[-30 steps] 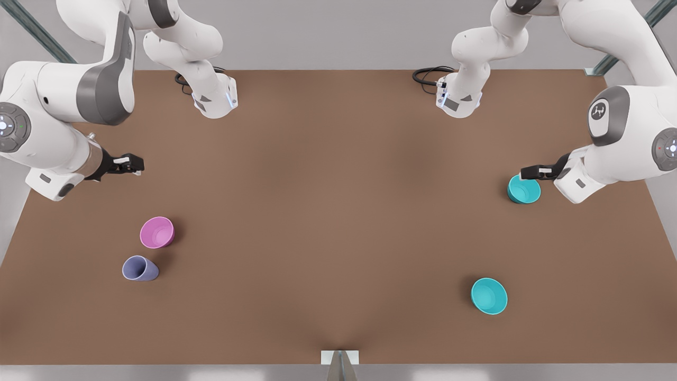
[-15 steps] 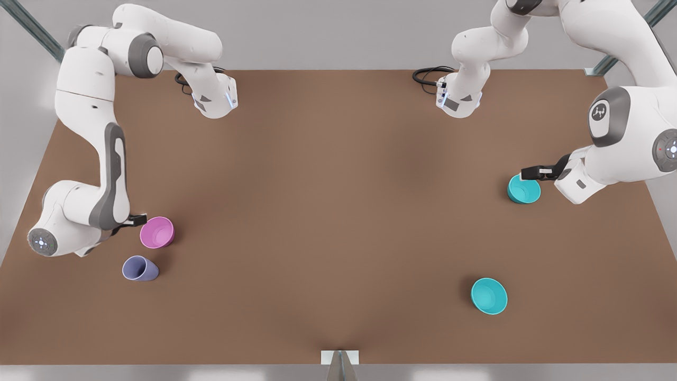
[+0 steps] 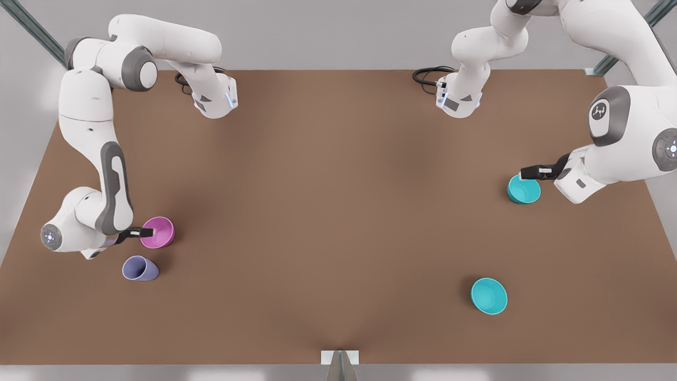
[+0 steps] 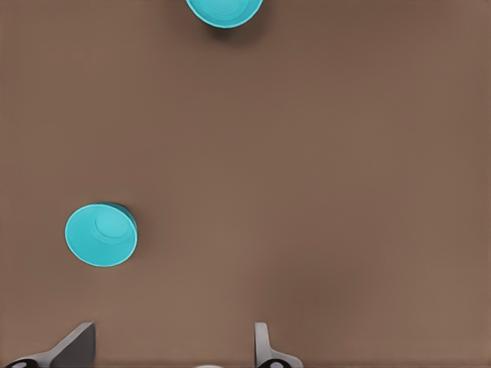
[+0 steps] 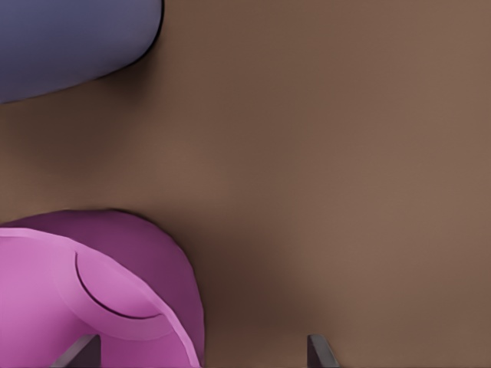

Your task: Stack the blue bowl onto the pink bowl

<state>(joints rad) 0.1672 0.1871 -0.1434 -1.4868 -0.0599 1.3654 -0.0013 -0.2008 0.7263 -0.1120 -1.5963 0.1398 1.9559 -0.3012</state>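
- Closest to the table's [image 3: 338, 211] near edge, toward the front view's right, a second teal bowl [image 3: 489, 296] sits upright, well apart from everything else.
- Over on the front view's left, a lavender cup [image 3: 140, 269] stands upright, just beside the pink bowl [image 3: 161, 233].
- And here's the right gripper [image 3: 147, 232], right at the pink bowl! The arm is folded low, elbow high, forearm dropping to the table, wrist turned so the gripper reaches sideways across the bowl's rim.
- In the right wrist view its fingers [image 5: 318, 351] are spread wide, the bowl's wall between them, not clamped on it.
- Farther back on the front view's right, the blue bowl [image 3: 524, 191] stands upright on the table.
- The left gripper [image 3: 529, 172] hovers at its far rim, the bulky wrist hanging out past the bowl.
- The left wrist view shows those fingers [image 4: 265, 349] parted, holding nothing.
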